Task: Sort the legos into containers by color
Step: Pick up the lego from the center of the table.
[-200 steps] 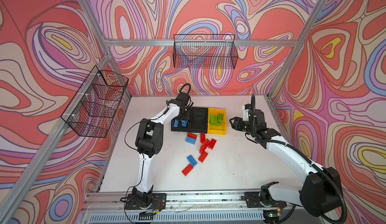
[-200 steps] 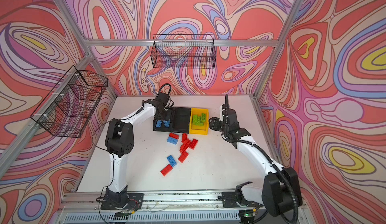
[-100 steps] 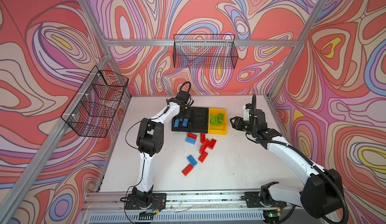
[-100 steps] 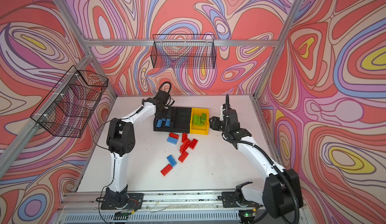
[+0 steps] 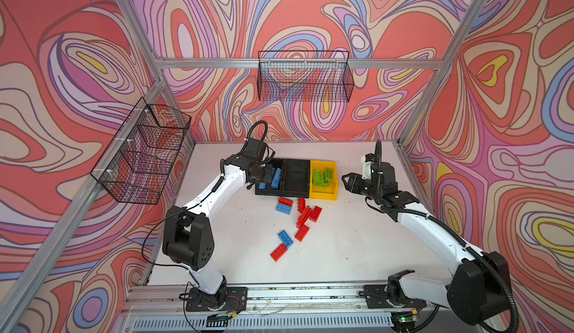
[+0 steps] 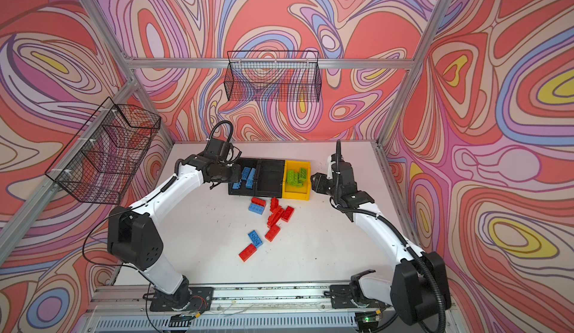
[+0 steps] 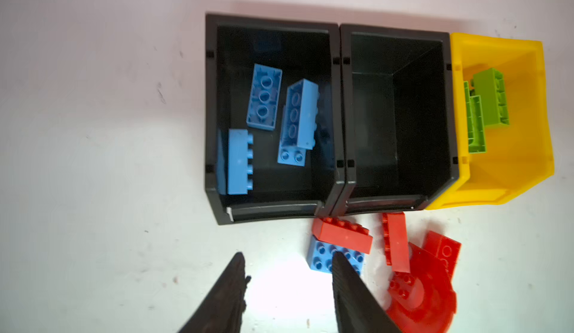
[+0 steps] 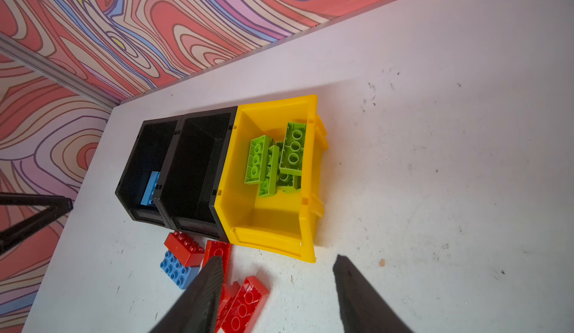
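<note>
Newly parted, the left gripper [image 7: 288,255] hangs empty; ahead of its tips, studded blue bricks [image 7: 264,97] lie in the end black bin [image 7: 210,114], long axes pointing away.

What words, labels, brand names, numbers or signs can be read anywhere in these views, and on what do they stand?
No text can be read in any view.
Blue brick on the table: any embossing on its studs is too blurred to read.
Row of three bins: plain walls, no label shows.
Small board with a green light by the front rail: any print is too small to read.
</note>
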`<state>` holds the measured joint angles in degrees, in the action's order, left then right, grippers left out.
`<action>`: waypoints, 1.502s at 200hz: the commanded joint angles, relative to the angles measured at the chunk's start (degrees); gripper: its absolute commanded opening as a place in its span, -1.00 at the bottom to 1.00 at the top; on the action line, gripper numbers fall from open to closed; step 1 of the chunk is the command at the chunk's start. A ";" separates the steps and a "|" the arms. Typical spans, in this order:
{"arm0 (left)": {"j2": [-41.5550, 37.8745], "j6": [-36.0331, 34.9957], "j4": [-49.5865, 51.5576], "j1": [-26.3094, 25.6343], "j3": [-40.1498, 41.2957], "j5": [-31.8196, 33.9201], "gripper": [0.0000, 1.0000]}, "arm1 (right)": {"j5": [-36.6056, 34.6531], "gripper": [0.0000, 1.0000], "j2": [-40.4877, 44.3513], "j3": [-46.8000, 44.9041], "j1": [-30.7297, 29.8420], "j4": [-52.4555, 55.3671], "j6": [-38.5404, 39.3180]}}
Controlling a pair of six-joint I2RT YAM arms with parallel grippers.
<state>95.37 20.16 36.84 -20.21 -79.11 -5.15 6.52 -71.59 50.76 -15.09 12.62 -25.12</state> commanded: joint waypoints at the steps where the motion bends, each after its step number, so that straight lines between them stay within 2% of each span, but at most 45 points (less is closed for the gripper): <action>1: -2.79 10.45 -6.55 -0.39 10.39 -8.84 -0.09 | 0.07 0.23 -0.13 -0.83 -0.18 -0.10 -0.19; 17: -5.03 12.17 -11.25 -1.83 15.98 -8.61 -0.07 | 0.15 0.23 -0.10 -1.34 -0.11 -0.39 -0.24; 34: -4.65 10.33 -11.20 -3.19 16.81 -8.73 -0.05 | 0.38 0.23 -0.21 -1.50 -0.12 -0.26 -0.19; 62: -1.68 1.66 -6.73 -6.71 13.23 -5.55 -0.01 | 0.16 0.23 0.13 -1.81 -0.11 -0.28 -0.19; 100: 3.81 -7.26 -2.01 -8.80 8.39 -5.90 0.00 | -0.41 0.23 0.65 -2.24 -0.15 0.24 -0.19; 121: 6.85 -5.40 1.83 -8.88 4.94 -2.91 0.04 | -0.72 0.23 0.75 -2.16 -0.17 0.72 0.08; 139: 7.53 -3.52 1.56 -9.05 4.43 -2.68 0.32 | -0.90 0.24 0.84 -2.38 -0.14 0.61 0.16; 164: 8.48 -2.28 0.69 -9.58 4.58 -1.57 0.48 | -0.99 0.24 0.62 -2.60 -0.12 0.45 0.25; 180: 9.29 -2.22 1.21 -10.35 4.23 -0.16 0.67 | -1.03 0.24 0.58 -2.60 -0.11 0.56 0.38; 300: 16.04 -4.41 -0.63 -12.40 2.00 3.21 0.66 | -1.34 0.23 0.75 -2.60 -0.18 0.78 0.52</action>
<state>110.13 16.71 35.35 -32.38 -74.91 -3.38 5.85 -71.57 48.73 -15.09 12.86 -24.91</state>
